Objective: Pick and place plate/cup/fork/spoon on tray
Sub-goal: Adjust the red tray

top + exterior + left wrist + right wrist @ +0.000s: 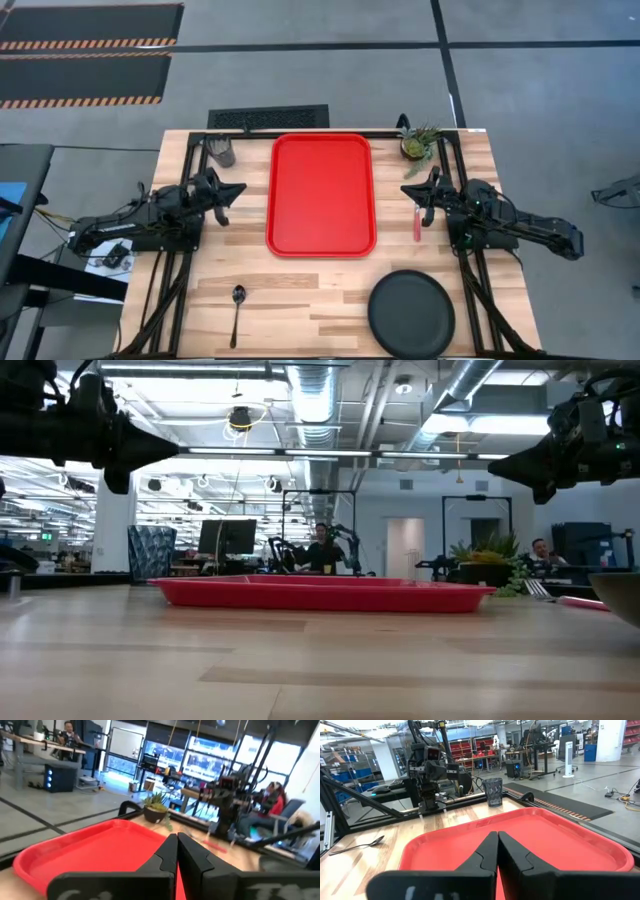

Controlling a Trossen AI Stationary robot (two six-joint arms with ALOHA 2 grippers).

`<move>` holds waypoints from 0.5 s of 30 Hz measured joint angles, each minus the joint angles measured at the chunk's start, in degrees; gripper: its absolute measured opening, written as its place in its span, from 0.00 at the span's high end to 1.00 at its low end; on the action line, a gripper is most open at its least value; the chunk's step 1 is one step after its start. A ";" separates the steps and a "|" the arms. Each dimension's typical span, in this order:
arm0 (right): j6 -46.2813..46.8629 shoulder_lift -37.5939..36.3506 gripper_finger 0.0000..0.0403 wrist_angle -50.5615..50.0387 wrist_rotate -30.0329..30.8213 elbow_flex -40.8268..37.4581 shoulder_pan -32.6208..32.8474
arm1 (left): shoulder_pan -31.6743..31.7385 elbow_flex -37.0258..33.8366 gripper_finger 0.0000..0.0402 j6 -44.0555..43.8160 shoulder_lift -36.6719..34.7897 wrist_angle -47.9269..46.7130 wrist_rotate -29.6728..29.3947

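The red tray [321, 195] lies in the middle of the table, with nothing on it. The dark cup [222, 150] stands at the far left, and the pink fork [417, 222] lies just right of the tray. The spoon [237, 312] lies near the front edge at the left, and the black plate [411, 314] at the front right. My left gripper [235, 190] hovers shut above the table at the tray's left rim. My right gripper [408, 188] hovers shut at the tray's right rim, above the fork's far end. Both are empty and point at the tray.
A small potted plant [418, 143] stands at the far right corner of the tray. A dark vent grille [267, 118] lies beyond the table's far edge. People sit at desks in the room behind the table [325, 550].
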 joint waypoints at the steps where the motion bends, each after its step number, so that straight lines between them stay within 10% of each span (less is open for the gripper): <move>1: 0.00 0.00 0.92 0.00 0.00 0.02 0.00 | -0.01 0.00 1.00 -1.00 0.00 0.31 -0.01; 15: 0.00 0.00 0.92 -0.01 0.00 0.01 0.00 | -0.17 4.10 1.00 -12.98 4.82 1.73 -1.78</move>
